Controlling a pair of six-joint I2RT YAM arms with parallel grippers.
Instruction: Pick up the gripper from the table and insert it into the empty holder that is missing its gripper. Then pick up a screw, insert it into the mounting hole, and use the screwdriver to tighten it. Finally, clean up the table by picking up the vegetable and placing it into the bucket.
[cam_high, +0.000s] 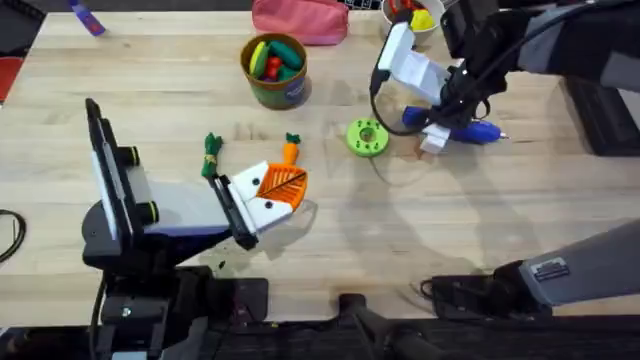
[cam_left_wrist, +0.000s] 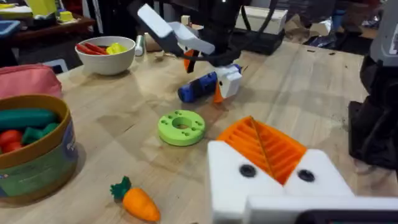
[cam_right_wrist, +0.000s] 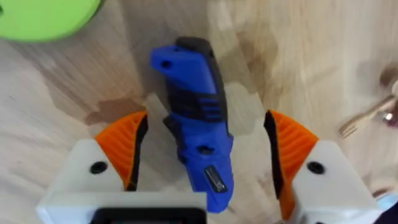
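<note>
My right gripper (cam_right_wrist: 205, 134) stands open low over the table, an orange pad on each side of the blue screwdriver (cam_right_wrist: 196, 124). The screwdriver (cam_high: 455, 129) lies flat just right of the green disc (cam_high: 366, 137). My left gripper (cam_high: 272, 192) rests shut near the table's middle. Its two orange ribbed pads (cam_left_wrist: 264, 146) are pressed together between white mounts, and each mount has a small dark hole (cam_left_wrist: 247, 170). The carrot (cam_high: 290, 150) lies just beyond the left gripper, also seen as the carrot (cam_left_wrist: 138, 200). The olive bucket (cam_high: 274, 72), with toy vegetables inside, stands at the back centre.
A green leafy toy (cam_high: 211, 152) lies left of the carrot. A pink pouch (cam_high: 300, 20) and a white bowl (cam_left_wrist: 106, 53) with toys sit along the far edge. A small metallic piece (cam_right_wrist: 373, 115) lies near the right gripper. Bare wood spans the near right.
</note>
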